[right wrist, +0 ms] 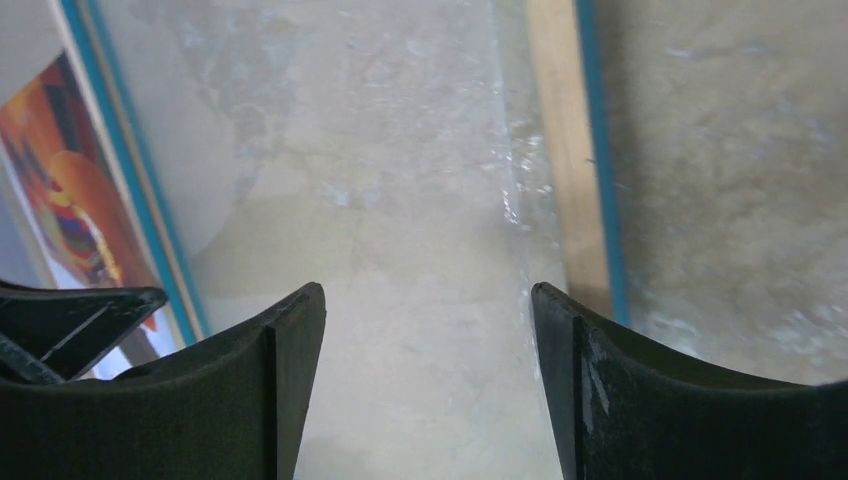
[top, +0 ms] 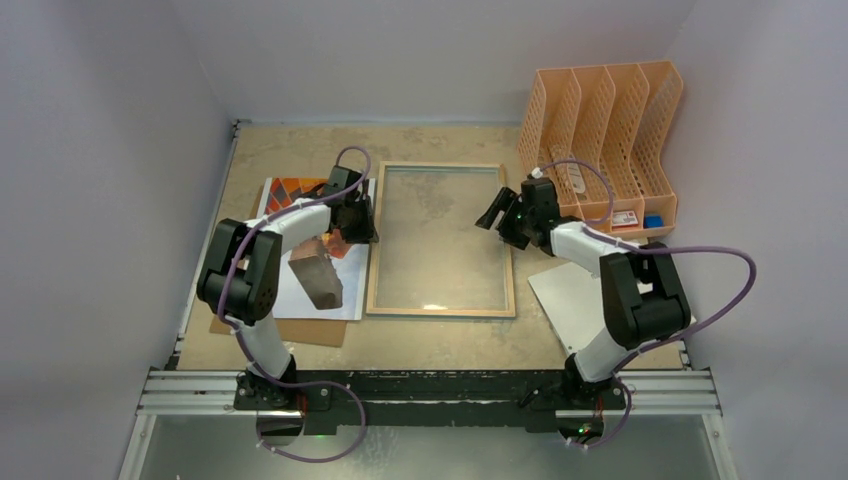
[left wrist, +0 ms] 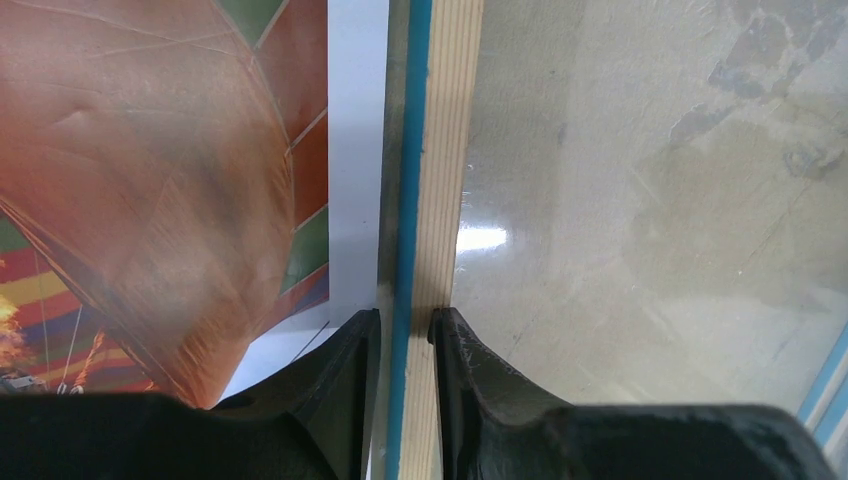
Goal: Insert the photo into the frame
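Pale-wood frame [left wrist: 440, 200] rail between left jaws; photo [top: 285, 195] half under arm [top: 297, 224].

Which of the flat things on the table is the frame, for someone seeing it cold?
Start at the peach file organiser at the far right of the table. Just left of it, mid-table, the frame lies flat. Unlike the balloon photo on its other side, it is a pale wood border, cyan-edged, around clear glass showing the table beneath.

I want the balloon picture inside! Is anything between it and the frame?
Yes. The left tool sits astride the frame's left rail, right between the photo and the glass, and its arm hangs over the photo.
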Tool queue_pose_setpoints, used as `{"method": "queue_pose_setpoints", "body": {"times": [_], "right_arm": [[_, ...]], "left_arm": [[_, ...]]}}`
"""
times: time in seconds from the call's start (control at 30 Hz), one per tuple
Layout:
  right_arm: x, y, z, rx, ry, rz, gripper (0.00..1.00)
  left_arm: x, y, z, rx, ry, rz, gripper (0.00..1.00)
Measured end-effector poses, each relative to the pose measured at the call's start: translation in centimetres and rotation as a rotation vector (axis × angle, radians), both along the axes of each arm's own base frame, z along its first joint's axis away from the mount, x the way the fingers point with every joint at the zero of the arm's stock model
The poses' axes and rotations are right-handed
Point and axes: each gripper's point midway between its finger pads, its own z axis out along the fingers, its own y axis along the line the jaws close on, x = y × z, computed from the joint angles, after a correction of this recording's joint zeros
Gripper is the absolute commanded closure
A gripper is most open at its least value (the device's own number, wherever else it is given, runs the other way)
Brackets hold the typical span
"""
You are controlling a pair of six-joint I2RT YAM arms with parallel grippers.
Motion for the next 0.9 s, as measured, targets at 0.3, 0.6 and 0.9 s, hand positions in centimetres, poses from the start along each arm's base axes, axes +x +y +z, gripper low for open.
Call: {"method": "queue_pose_setpoints", "body": {"times": [0.3, 0.6, 0.9], "right_arm": [[-1.1, -2.7, 1.6, -0.124, 0.04, -0.07, 0.28], [0.3, -2.5, 3.7, -0.139, -0.056, -0.042, 0.5], [0.4, 1.4, 1.6, -0.06, -0.052, 0.114, 0.61]], "left_arm": [[0.0, 0.1, 0.0, 0.008, 0.008, -0.002, 0.67], [0.0, 0.1, 0.0, 0.015, 0.011, -0.015, 0.68], [-0.2, -0.9, 0.1, -0.033, 0.017, -0.057, 0.69]]}}
